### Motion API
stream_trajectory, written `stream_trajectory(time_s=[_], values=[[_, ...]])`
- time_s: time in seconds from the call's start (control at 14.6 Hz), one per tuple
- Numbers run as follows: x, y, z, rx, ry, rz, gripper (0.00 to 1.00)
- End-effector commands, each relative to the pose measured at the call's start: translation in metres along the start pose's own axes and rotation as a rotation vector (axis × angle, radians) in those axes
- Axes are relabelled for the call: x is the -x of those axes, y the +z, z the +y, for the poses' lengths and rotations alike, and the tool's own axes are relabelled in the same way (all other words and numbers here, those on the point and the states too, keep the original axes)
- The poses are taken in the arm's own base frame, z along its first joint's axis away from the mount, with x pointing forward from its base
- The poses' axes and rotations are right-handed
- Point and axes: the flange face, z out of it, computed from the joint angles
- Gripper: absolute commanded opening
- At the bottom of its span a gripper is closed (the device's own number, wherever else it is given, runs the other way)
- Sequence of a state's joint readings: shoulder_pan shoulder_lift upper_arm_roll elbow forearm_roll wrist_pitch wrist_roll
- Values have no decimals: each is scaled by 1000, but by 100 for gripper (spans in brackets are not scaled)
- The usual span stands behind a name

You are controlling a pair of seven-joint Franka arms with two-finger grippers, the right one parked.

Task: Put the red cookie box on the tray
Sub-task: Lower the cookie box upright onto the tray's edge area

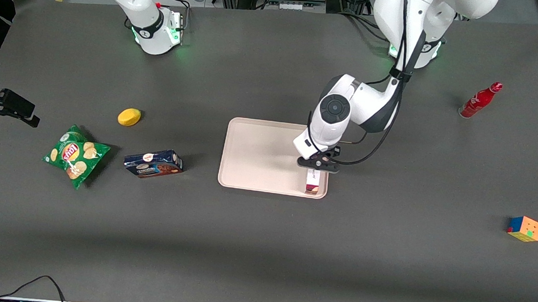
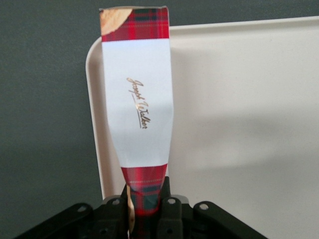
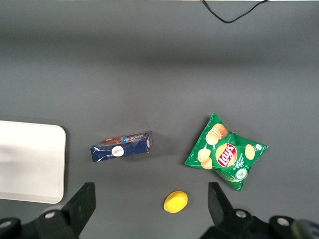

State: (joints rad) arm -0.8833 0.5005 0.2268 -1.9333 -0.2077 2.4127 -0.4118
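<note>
Holding the red cookie box [image 1: 312, 182] by one end, the end effector [image 1: 318, 163] is clamped narrow on the carton; wrist view shows both fingers [image 2: 170, 211] pinching the plaid end of the red cookie box [image 2: 139, 104]. Box sticks out sideways from the end effector toward the front camera, long axis roughly flat, far end over the tray [image 1: 259, 155], at the corner nearest the front camera on the working arm's side. From the wrist view the tray [image 2: 239, 99] rim runs just beside the box's edge, so the box sits very close to the rim, part of its far end showing past it. Cannot tell whether the bottom touches the tray surface or hovers just above.

Progress, as a judgement: carry looks done, box is over target. Left to do: lower if not down, release, retract. Risk: with its far end near the rim it could land on the rim when let go.

Away from the end effector toward the parked arm's end of the tabletop [image 1: 261, 246]: blue cookie box [image 1: 153, 163], chips bag [image 1: 74, 155], lemon [image 1: 129, 117].
</note>
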Motion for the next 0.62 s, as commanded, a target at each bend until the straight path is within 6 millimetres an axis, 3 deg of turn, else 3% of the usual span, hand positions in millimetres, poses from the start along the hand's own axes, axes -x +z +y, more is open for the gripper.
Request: stream_trajectory(time_s=[0.0, 0.27, 0.41, 0.55], values=[[10, -9, 2, 15, -28, 13, 44], [10, -8, 3, 15, -45, 16, 100], [9, -11, 3, 17, -45, 14, 100], [2, -31, 1, 37, -51, 30, 100]])
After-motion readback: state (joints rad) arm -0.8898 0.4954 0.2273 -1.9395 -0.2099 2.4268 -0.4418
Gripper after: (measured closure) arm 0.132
